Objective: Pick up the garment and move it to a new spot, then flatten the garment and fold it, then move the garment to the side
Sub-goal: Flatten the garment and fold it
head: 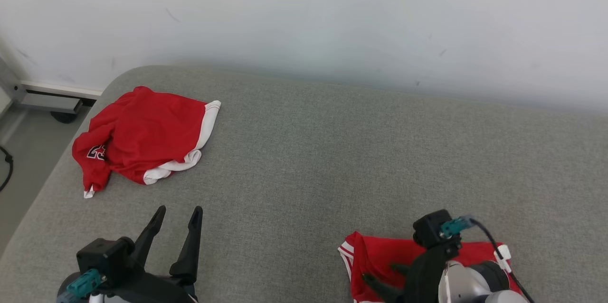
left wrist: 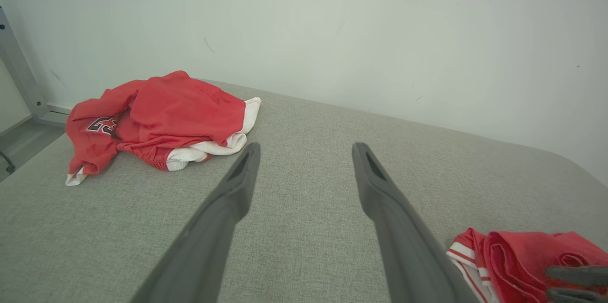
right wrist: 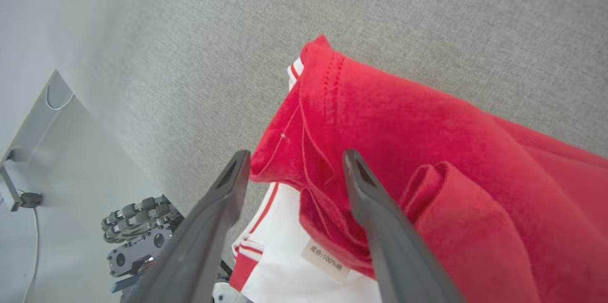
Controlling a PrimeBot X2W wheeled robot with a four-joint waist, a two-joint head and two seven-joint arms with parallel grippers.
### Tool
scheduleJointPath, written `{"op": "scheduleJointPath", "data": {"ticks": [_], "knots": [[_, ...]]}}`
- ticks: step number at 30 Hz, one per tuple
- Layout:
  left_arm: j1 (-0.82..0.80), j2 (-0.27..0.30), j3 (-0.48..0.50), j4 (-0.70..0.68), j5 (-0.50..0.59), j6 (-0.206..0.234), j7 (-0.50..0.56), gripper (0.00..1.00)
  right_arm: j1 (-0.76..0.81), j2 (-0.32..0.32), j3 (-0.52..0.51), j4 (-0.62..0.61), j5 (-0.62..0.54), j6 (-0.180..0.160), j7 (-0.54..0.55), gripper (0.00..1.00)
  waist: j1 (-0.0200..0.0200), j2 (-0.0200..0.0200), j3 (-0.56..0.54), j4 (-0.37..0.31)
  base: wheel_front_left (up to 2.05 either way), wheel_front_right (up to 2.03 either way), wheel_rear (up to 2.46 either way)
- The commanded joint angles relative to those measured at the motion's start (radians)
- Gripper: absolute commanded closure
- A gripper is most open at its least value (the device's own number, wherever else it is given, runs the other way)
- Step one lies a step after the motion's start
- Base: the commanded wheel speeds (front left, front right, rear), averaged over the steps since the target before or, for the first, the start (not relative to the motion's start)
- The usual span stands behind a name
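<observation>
Covering part of the garment [head: 384, 253] in the head view, the right arm's pale wrist hides its right portion, and the picture's bottom edge cuts off its near side. The right end effector [head: 380, 274] sits directly over this red, white-trimmed garment at the near right of the grey upholstered surface [head: 308, 151]. In the right wrist view its fingers [right wrist: 294, 158] stand apart, with a red fold of the garment [right wrist: 403, 118] lying between the tips; whether the tips touch the cloth cannot be told. A small care label [right wrist: 325, 260] shows on the white lining, its print reading 100% cotton. The left end effector [head: 179, 210] is at the near left, fingers spread and empty, well apart from the garment. A crumpled red garment [head: 142, 132] lies at the far left, its number partly folded under. A pale wall [head: 304, 18] stands beyond.
</observation>
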Motion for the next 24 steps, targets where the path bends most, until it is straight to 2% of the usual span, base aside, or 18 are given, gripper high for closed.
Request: {"op": "scheduleJointPath", "data": {"ticks": [1,4,8,15,19,20,21,24], "knots": [[-0.003,0.007,0.0,0.001,-0.005,-0.001,-0.003,0.0,-0.014,-0.003,-0.005,-0.004,0.028,-0.002,-0.021,0.0,0.0,-0.0001,-0.002,-0.002,0.0,0.0,0.0],[0.001,0.009,-0.003,-0.001,-0.006,0.001,-0.001,0.0,-0.038,-0.004,-0.031,-0.011,0.065,-0.002,-0.082,0.0,0.0,-0.0001,-0.007,-0.005,0.0,0.0,0.0],[0.008,0.013,-0.005,-0.005,-0.007,0.004,0.003,0.0,-0.056,-0.004,-0.109,-0.034,0.004,-0.002,-0.11,0.0,0.0,-0.0001,-0.012,-0.01,0.0,0.0,0.0],[0.017,0.019,-0.005,-0.015,-0.009,0.008,0.003,0.0,-0.011,-0.003,-0.284,-0.108,-0.16,-0.002,-0.041,0.0,0.0,-0.0001,-0.013,-0.019,0.0,0.0,0.0],[0.014,0.02,-0.005,-0.019,-0.01,0.011,0.002,0.0,0.021,-0.003,-0.349,-0.151,-0.214,-0.002,-0.005,0.02,0.0,-0.0001,-0.008,-0.026,0.0,0.0,0.0],[0.013,0.021,-0.005,-0.02,-0.01,0.011,0.003,0.0,0.028,-0.003,-0.355,-0.158,-0.222,-0.002,0.001,0.08,0.0,-0.0001,-0.007,-0.028,0.0,0.0,0.0],[0.011,0.021,-0.006,-0.02,-0.01,0.012,0.003,0.0,0.038,-0.003,-0.358,-0.163,-0.224,-0.002,0.009,0.39,0.0,-0.0001,-0.006,-0.03,0.0,0.0,0.0],[0.005,0.021,-0.008,-0.021,-0.01,0.01,0.004,0.0,0.067,-0.003,-0.347,-0.168,-0.229,-0.002,0.026,0.82,0.0,-0.0001,-0.001,-0.032,0.0,0.0,0.0]]}}
